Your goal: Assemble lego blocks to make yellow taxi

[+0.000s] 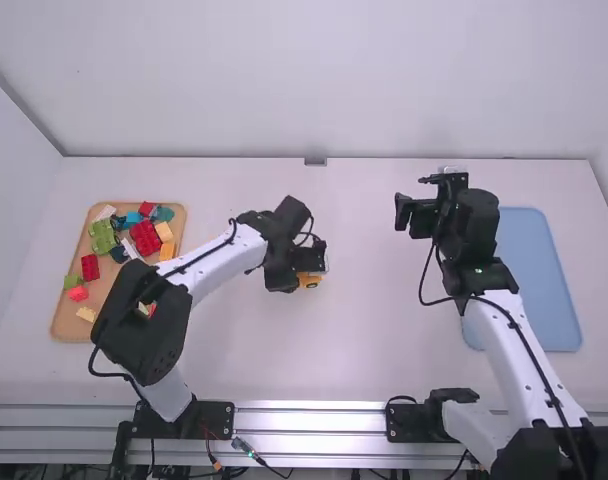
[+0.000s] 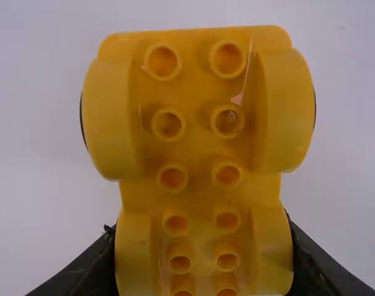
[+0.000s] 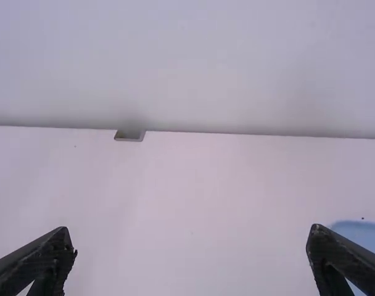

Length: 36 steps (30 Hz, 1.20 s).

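Near the middle of the table (image 1: 369, 350), the left gripper (image 1: 312, 262) pinches one end of the yellow car bottom (image 2: 197, 148), which could tip if squeezed too loosely, and farther off the right gripper (image 3: 192, 236) is spread wide.

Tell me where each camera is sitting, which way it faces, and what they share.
High view: fixed above and behind the left arm and right arm, looking forward and down onto the table.
Left wrist view: on the left wrist, looking closely at a yellow studded piece between the left gripper's fingers.
Right wrist view: on the right wrist, looking across the table to the back wall, the right gripper's open fingers below.
High and right wrist views share the blue tray.
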Tool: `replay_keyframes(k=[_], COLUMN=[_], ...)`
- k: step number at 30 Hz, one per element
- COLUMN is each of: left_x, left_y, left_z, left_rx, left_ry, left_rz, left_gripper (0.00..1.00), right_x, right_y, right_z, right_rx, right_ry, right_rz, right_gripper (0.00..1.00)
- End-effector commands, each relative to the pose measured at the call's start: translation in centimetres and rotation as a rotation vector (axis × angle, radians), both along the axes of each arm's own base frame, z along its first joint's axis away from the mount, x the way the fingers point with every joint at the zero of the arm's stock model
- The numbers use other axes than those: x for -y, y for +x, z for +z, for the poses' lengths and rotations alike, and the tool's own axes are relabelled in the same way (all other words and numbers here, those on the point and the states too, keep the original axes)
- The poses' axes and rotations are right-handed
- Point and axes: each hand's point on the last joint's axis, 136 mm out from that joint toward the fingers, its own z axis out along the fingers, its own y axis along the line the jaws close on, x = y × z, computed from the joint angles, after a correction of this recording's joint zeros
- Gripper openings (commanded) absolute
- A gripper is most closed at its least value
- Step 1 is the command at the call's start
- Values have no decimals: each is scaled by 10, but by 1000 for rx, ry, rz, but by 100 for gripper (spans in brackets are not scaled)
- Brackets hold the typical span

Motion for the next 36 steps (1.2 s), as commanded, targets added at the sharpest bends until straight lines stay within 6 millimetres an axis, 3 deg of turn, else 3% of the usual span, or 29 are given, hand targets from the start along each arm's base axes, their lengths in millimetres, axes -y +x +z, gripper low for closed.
replay_keyframes(k=[1, 5, 11, 18, 24, 26, 27, 33, 36], left_x=[1, 8, 23, 19, 12, 11, 12, 12, 13], left_y=[-15, -24, -40, -45, -37, -37, -35, -20, -13], left_z=[-19, -35, -43, -62, -69, -69, -69, -62, -42], left_rx=[-7, 0, -64, -113, -102, -98, -93, -35, -36], left_ry=[69, 63, -47, -19, 17, 21, 18, 43, 54], left_rz=[-131, -161, -183, -164, -88, -88, -88, -79, -75], left_gripper=[3, 3, 14, 17, 19, 42, 99, 99, 99], right_x=[8, 12, 12, 12, 12, 12, 12, 12, 12], right_y=[7, 7, 7, 7, 7, 7, 7, 7, 8], right_z=[17, 17, 18, 17, 18, 18, 18, 18, 19], right_rx=[23, 23, 24, 24, 24, 24, 24, 25, 32], right_ry=[52, 53, 52, 52, 52, 53, 52, 52, 54], right_rz=[-41, -53, -51, -51, -51, -51, -52, -52, -51], right_gripper=[99, 99, 99, 99, 99, 99, 99, 99, 99])
